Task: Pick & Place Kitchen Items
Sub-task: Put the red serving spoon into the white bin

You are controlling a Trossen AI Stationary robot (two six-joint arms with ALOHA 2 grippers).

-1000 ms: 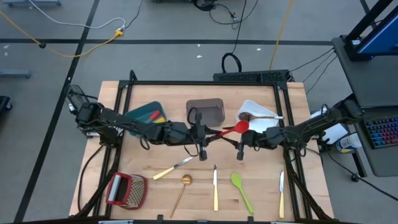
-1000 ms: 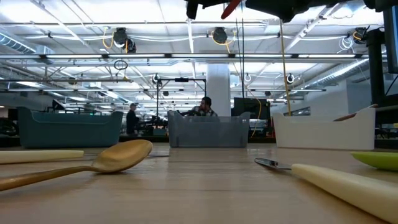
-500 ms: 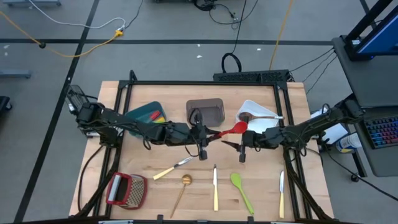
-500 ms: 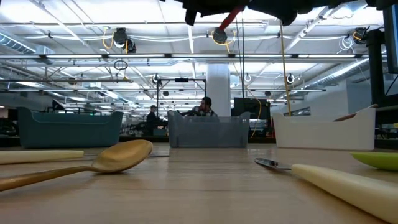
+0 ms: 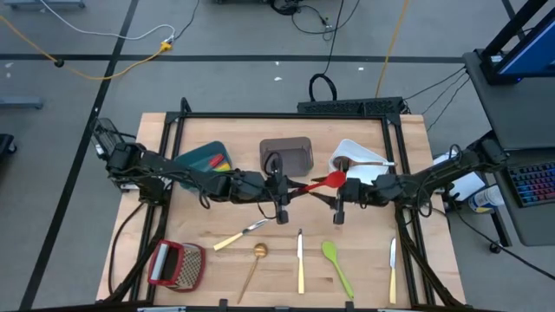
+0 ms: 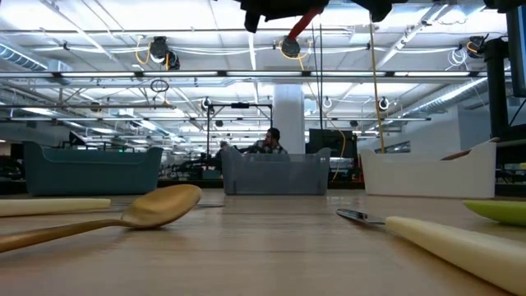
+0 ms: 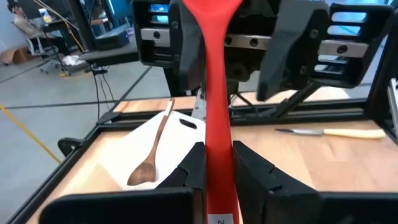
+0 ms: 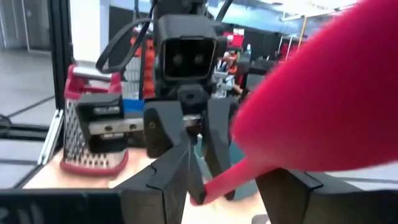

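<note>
High view: your two arms meet mid-frame.
Your left gripper point(image 5: 293, 189) pinches the red spatula point(image 5: 326, 181); right gripper point(image 5: 323, 200) stands open around its handle, not gripping.

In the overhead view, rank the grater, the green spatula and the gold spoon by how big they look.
1. Grater: largest, clearly the widest.
2. and 3. Green spatula and gold spoon: about equally long. The spatula's head is broader, so it probably comes second, but that is too close to rank firmly.
</note>
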